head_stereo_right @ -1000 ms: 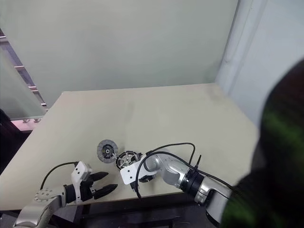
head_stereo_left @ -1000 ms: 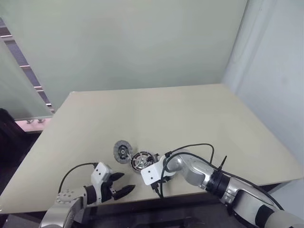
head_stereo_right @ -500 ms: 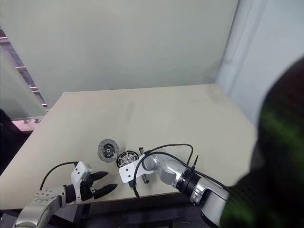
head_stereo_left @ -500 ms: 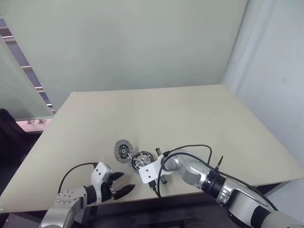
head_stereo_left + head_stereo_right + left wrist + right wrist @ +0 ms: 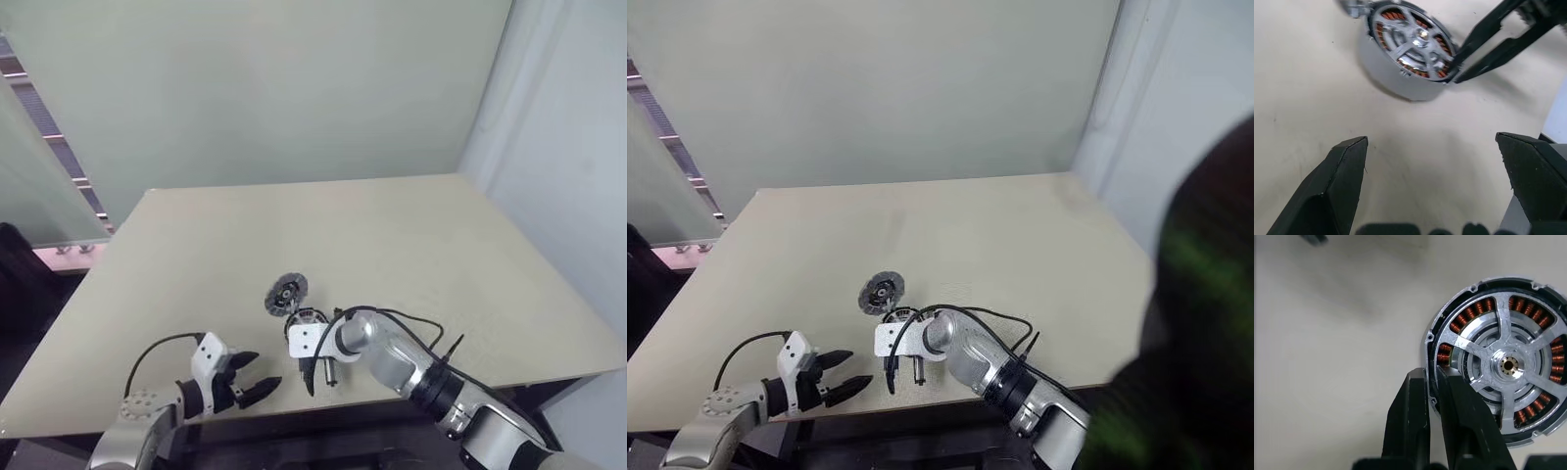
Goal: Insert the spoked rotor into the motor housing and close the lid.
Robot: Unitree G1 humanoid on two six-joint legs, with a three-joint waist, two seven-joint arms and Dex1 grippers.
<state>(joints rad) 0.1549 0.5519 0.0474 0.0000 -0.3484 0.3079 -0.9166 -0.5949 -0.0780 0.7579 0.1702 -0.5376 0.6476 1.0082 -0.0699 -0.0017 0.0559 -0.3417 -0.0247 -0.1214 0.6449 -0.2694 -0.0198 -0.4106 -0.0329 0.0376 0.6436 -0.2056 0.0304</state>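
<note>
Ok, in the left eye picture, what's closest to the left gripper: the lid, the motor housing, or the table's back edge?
From the left gripper:
1. motor housing, just ahead, rightward.
2. lid, just beyond the housing.
3. table's back edge, farthest away.

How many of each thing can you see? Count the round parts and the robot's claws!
lid: 1
housing: 1
rotor: 1
grippers: 2, left gripper and right gripper
total: 5

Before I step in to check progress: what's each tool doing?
Left tool: open, empty.
Right tool: closed on the motor housing rim.
</note>
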